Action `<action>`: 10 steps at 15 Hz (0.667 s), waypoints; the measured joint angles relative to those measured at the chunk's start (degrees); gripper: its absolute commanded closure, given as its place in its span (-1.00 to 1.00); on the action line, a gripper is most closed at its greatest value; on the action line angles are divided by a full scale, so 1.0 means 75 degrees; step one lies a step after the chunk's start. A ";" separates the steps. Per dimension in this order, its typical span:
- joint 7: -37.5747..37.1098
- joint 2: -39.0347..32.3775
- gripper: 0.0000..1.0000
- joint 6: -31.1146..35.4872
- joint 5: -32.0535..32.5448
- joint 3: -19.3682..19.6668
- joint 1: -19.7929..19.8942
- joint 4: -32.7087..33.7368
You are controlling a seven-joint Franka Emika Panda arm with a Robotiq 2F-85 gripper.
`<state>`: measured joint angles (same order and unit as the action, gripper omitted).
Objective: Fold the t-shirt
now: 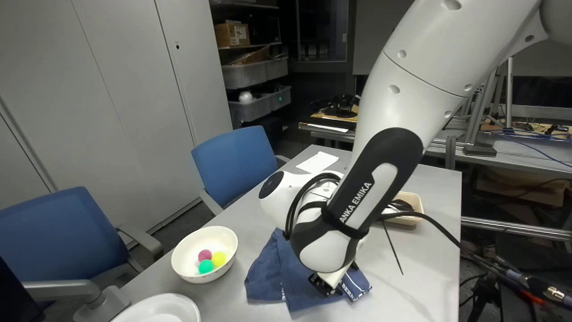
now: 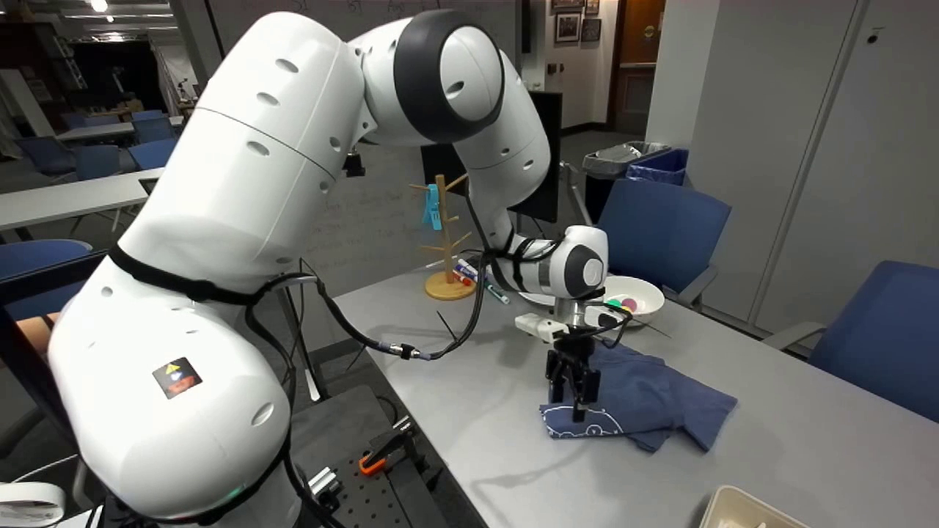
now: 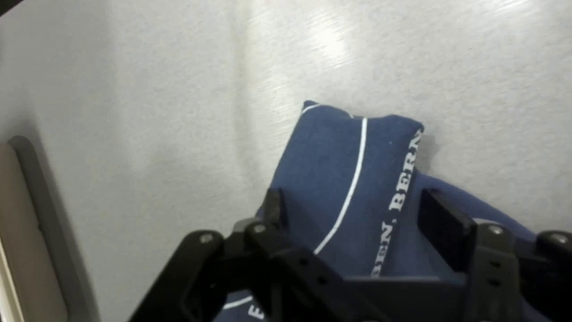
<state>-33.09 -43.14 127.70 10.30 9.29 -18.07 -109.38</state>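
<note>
At the near end of the table [image 1: 420,286] as an exterior view showed it, close to the edge along the chairs [image 1: 234,167], I saw a white plate [image 1: 167,308], partly out of frame. Just beyond, near that same edge, a white bowl [image 1: 185,255] held three small balls [image 1: 206,267]: pink, yellow and green. Inward from the bowl, short of the opposite edge, the t-shirt [image 1: 268,281] lay partly doubled over. I had the gripper [image 3: 353,207] over it with its fingers [image 3: 447,232] well apart, a fold with white lettering showing between them in the wrist view; whether they touched the t-shirt I couldn't tell. Farther off, toward that opposite edge, a beige tray [image 1: 416,202] carried dark cables [image 1: 401,205], partly hidden behind the arm [image 1: 384,147]. By the far corner on the chairs' side lay a flat white sheet [image 1: 317,162]. Past the table, shelves [image 1: 257,45] held bins [image 1: 246,76].
</note>
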 measured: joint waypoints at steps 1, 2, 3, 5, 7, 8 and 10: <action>-0.0014 -0.0074 -0.55 -0.0106 0.0067 0.0000 -0.0020 0.0104; -0.0022 -0.0124 -0.57 -0.0239 0.0120 0.0001 -0.0043 0.0205; -0.0041 -0.0169 -0.61 -0.0369 0.0195 0.0001 -0.0064 0.0297; -0.0094 -0.0235 -0.66 -0.0627 0.0356 0.0002 -0.0100 0.0463; -0.0150 -0.0295 -0.67 -0.0888 0.0518 0.0002 -0.0134 0.0614; -0.0164 -0.0327 -0.69 -0.1031 0.0591 0.0002 -0.0152 0.0687; -0.0170 -0.0377 -0.64 -0.1294 0.0724 -0.0004 -0.0187 0.0812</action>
<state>-34.37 -45.97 117.99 15.73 9.26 -19.47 -103.29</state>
